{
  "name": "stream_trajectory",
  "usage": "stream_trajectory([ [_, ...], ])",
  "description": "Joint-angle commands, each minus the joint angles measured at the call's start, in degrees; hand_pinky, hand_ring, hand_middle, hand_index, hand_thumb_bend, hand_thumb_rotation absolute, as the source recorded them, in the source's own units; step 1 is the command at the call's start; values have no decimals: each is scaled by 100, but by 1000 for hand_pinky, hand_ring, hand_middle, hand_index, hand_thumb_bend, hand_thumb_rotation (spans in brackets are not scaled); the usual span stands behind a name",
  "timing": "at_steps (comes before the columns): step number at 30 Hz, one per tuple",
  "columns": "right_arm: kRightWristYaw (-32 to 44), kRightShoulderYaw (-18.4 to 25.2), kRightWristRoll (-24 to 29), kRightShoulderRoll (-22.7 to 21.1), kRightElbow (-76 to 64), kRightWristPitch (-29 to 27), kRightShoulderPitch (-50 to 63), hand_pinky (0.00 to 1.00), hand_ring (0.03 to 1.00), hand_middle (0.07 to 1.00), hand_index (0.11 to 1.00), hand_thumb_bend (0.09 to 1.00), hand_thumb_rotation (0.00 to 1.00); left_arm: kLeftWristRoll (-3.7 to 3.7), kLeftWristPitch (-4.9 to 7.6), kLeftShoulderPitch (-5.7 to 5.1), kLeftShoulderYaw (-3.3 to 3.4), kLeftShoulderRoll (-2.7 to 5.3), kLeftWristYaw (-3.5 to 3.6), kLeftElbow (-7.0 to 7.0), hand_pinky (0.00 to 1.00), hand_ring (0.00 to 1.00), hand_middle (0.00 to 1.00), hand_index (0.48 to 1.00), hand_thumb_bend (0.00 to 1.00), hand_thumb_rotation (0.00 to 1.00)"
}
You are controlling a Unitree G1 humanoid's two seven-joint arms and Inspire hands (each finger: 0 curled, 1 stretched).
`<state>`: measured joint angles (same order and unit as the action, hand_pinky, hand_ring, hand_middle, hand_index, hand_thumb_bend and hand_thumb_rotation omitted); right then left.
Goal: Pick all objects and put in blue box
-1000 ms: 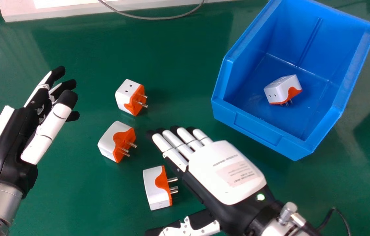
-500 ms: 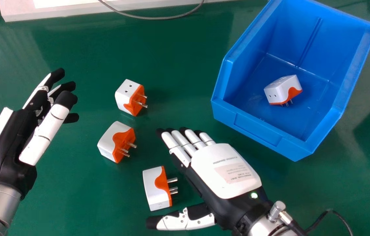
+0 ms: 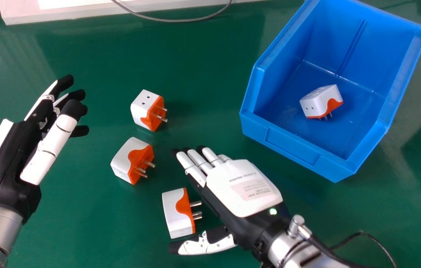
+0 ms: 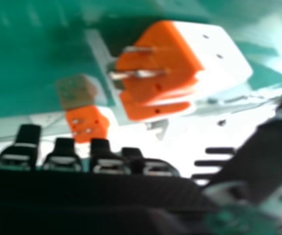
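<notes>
- Right hand (image 3: 244, 188): shifted leftward; fingers extended, grasping nothing, beside nearest plug (image 3: 176, 214).
- Middle plug (image 3: 125, 160), far plug (image 3: 143, 106): on surface (image 3: 84, 223).
- Fourth plug (image 3: 318, 100): inside box (image 3: 296, 145) (resting tilted).
- Left hand (image 3: 13, 160): released, above surface.

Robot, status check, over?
Left hand open, empty. Right hand open, empty, beside plug adapter. Two other adapters outside, fourth adapter in blue box. No obstruction seen.
</notes>
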<state>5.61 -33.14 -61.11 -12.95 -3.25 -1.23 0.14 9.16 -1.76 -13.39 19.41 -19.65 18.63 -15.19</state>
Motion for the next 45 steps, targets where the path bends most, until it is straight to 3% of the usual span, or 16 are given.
stream_trajectory([
  [1, 81, -68, 76, -2, 81, -40, -211, 909, 1000, 1000, 993, 528, 538, 83, 26, 38, 38, -61, 0, -163, 786, 870, 904, 934, 683, 813],
  [7, 252, -144, 105, -29, 350, -14, -506, 901, 1000, 1000, 979, 536, 458, 71, 17, 51, 34, -70, 5, -161, 789, 871, 908, 941, 688, 814],
  [11, 327, -198, 94, -39, 566, -19, -715, 898, 1000, 1000, 974, 536, 444, 48, -50, 45, 5, -61, -22, -271, 790, 872, 909, 942, 700, 817],
  [30, 317, -446, 41, 164, 1322, 310, -1188, 867, 975, 993, 942, 534, 418, 5, -158, 76, -4, -95, -24, -355, 794, 875, 910, 941, 724, 826],
  [45, 521, -727, -6, 216, 1085, 610, -1214, 839, 956, 978, 926, 505, 436, 23, -276, 90, 12, -98, -31, -420, 796, 877, 909, 941, 722, 827],
])
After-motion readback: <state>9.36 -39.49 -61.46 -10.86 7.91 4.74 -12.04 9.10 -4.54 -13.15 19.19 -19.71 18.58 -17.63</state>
